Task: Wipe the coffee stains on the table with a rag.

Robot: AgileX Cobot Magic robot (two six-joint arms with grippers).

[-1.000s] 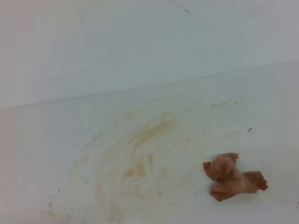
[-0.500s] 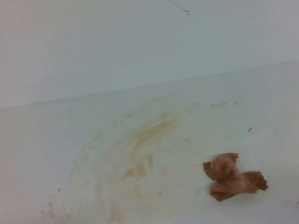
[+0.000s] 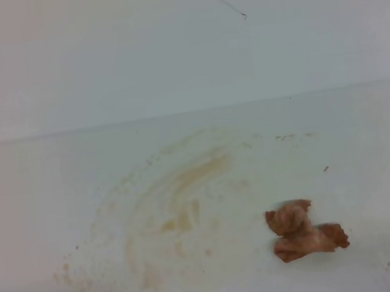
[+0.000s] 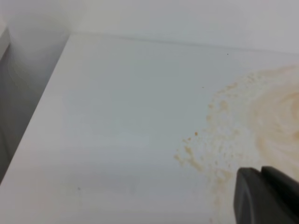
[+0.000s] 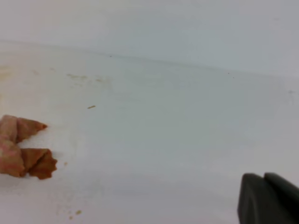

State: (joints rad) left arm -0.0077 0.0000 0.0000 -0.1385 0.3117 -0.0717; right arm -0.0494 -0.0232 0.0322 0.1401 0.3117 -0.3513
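Exterior high view shows the table with the rag lying loose on it, a crumpled orange-brown wad just to the right of the coffee stains. No arm or gripper shows in this view, so nothing touches the rag. It sits at the right edge of the stains, likely because a wiping pass ends there, on the side the right arm serves.

The stains are pale tan streaks curving in arcs, with specks scattered at their lower left. That smeared look suggests liquid spread thin, not lifted off, so I judge the wiping unfinished.

In the right wrist view the rag lies at the far left and the right gripper shows only as a dark tip in the lower right corner, well apart from the rag; its jaws are closed, on nothing. It would have to open and travel back to the rag before any further wiping.

In the left wrist view the left gripper hangs beside the specks left of the stains. Its jaws seem close together, but I cannot tell for sure.
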